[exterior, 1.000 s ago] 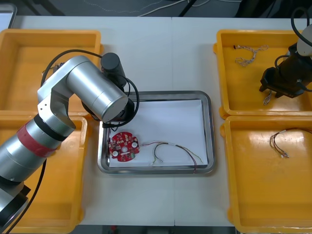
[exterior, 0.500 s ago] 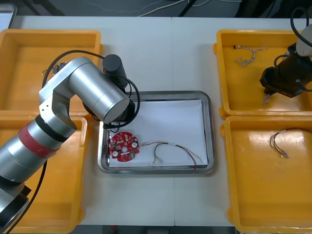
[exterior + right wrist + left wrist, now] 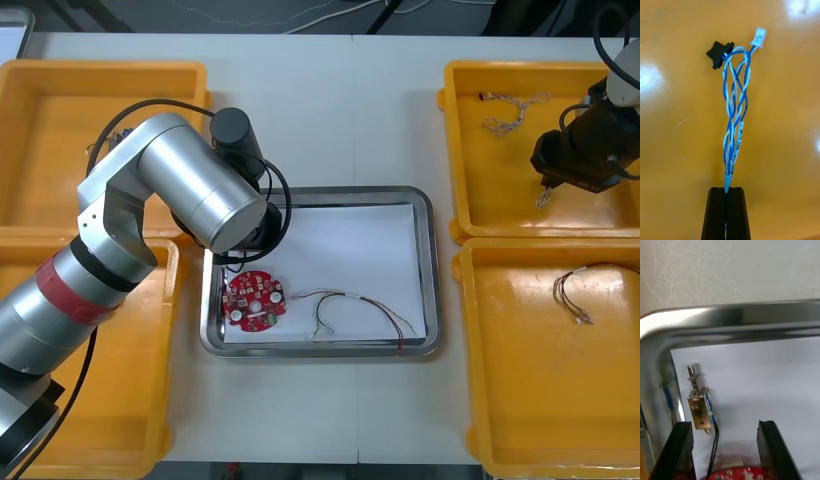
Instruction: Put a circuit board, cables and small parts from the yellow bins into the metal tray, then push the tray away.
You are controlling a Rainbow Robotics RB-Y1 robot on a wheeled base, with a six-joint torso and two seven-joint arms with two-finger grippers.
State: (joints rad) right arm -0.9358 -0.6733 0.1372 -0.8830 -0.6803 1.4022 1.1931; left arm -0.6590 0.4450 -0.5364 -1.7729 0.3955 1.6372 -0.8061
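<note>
Cable [image 3: 733, 123], twisted blue and white, pinched in the right gripper [image 3: 726, 189] above a right-side yellow bin [image 3: 480, 170]. Left gripper [image 3: 724, 423], fingers spread, over the metal tray [image 3: 752, 315] beside a small metal part [image 3: 699, 410] and circuit board [image 3: 256, 300].

Silver arm [image 3: 190, 195], red band [image 3: 72, 290], blk fingers [image 3: 681, 450]

A narrow white label [image 3: 738, 137] carries the only readable print. It is wrapped on one strand of the twisted blue and white cable [image 3: 733, 101], which is pinched in the right gripper [image 3: 726, 190]. The label sits partway between the fingertips and the cable's connectors. The print runs lengthwise along the cable: the letters "CAN" can be made out, and the characters before them are too small to read. Markings on the round red circuit board [image 3: 255, 300], lower left of centre in the front view, cannot be read.
</note>
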